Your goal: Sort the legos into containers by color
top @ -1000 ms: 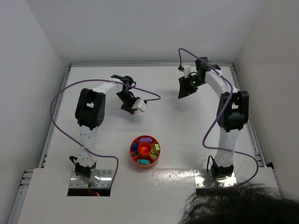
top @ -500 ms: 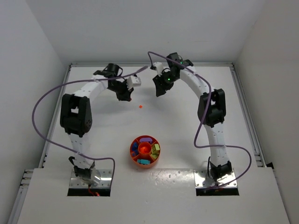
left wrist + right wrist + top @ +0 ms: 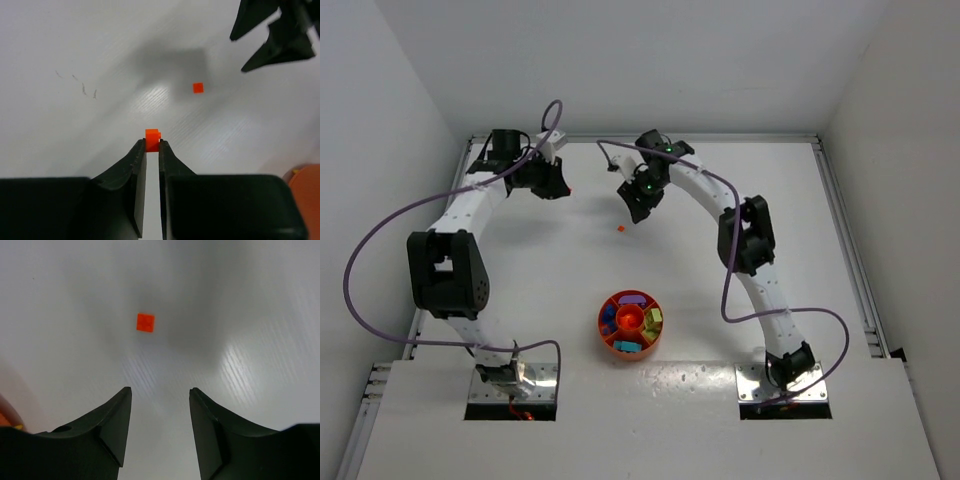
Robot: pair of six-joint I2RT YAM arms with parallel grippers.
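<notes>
One brick [image 3: 152, 134] in left tool [image 3: 152, 144], leftward

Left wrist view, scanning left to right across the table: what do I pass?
scuff marks → held orange-red brick in the left gripper → loose orange-red brick → right gripper

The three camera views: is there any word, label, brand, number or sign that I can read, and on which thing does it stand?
No text can be read in any view.
Round orange-red divided tray: no label or brand shows.
Loose orange-red brick: no lettering visible.
Faint grey marks on the white table: scratches, not letters.
Left arm and right arm: no readable print.
</notes>
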